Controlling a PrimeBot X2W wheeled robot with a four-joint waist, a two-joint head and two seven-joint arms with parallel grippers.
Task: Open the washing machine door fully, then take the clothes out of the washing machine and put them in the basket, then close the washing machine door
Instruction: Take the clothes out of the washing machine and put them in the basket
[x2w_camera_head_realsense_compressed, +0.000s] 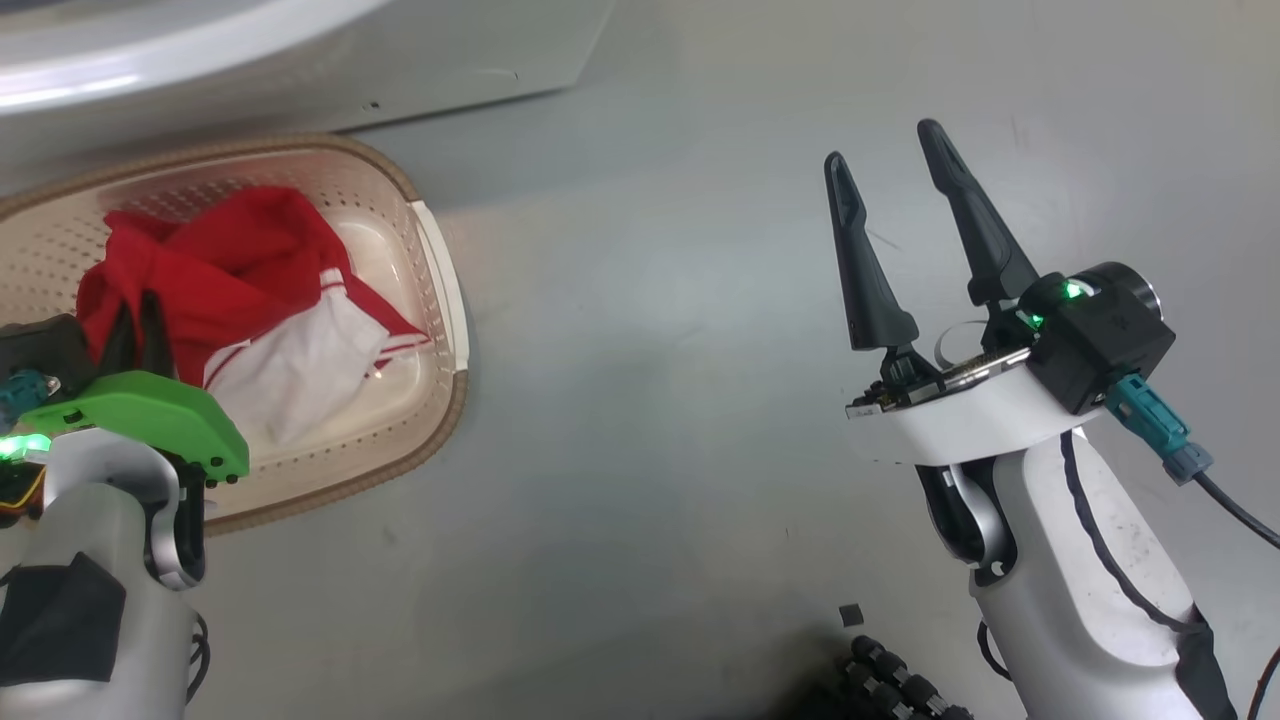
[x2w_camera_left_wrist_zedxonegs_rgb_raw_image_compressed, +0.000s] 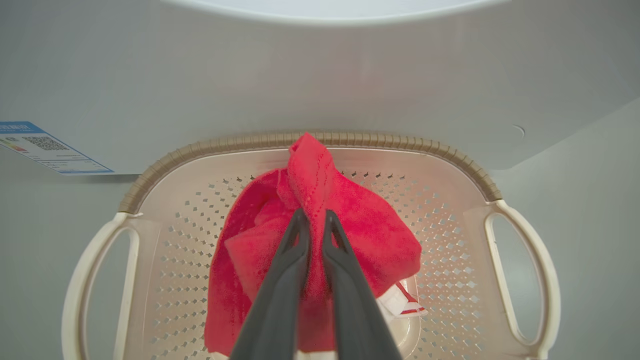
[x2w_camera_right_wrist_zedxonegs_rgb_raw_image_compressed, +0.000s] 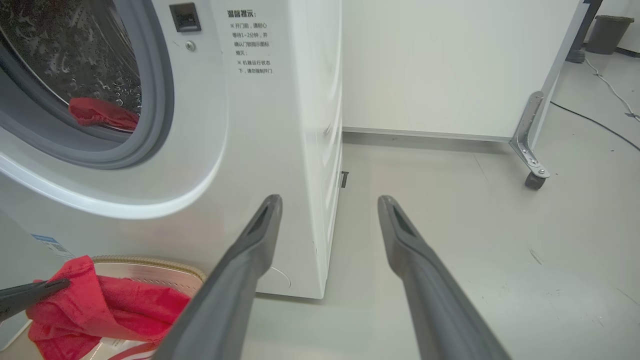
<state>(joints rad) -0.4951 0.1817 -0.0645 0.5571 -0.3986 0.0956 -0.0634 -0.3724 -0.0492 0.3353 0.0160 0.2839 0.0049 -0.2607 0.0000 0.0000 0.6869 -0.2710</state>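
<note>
One big white washing machine (x2w_camera_right_wrist_zedxonegs_rgb_raw_image_compressed: 280, 150) stands at the far left. Its round mouth is uncovered, so the drum (x2w_camera_right_wrist_zedxonegs_rgb_raw_image_compressed: 75, 50) can be reached; I cannot place the door from these views. On the near lip of the drum lies a red piece of clothing (x2w_camera_right_wrist_zedxonegs_rgb_raw_image_compressed: 102, 112), so by my reckoning the emptying is not finished.

On the grey floor (x2w_camera_head_realsense_compressed: 650, 400), just in front of the machine's foot and below its mouth, sits the basket (x2w_camera_head_realsense_compressed: 445, 300). It looks placed there so that a load needs only a short trip down. Most of the clothes (x2w_camera_head_realsense_compressed: 230, 270) lie heaped in it, with red folds on top and a white panel with red stripes toward the near right corner.

The left claw (x2w_camera_left_wrist_zedxonegs_rgb_raw_image_compressed: 314, 220) is over the basket, pointing down and pinched tight on a ridge of red cloth. The cloth rises in a peak between its fingers while the rest lies on the basket's bottom, so the load looks set down and ready to be let go. The right claw (x2w_camera_head_realsense_compressed: 885, 150) hangs well to the right over bare floor, fingers spread wide and holding nothing, out of the way of the work.

Smallest, a blue sticker (x2w_camera_left_wrist_zedxonegs_rgb_raw_image_compressed: 45, 147) sits low on the machine's front, left of the basket.
</note>
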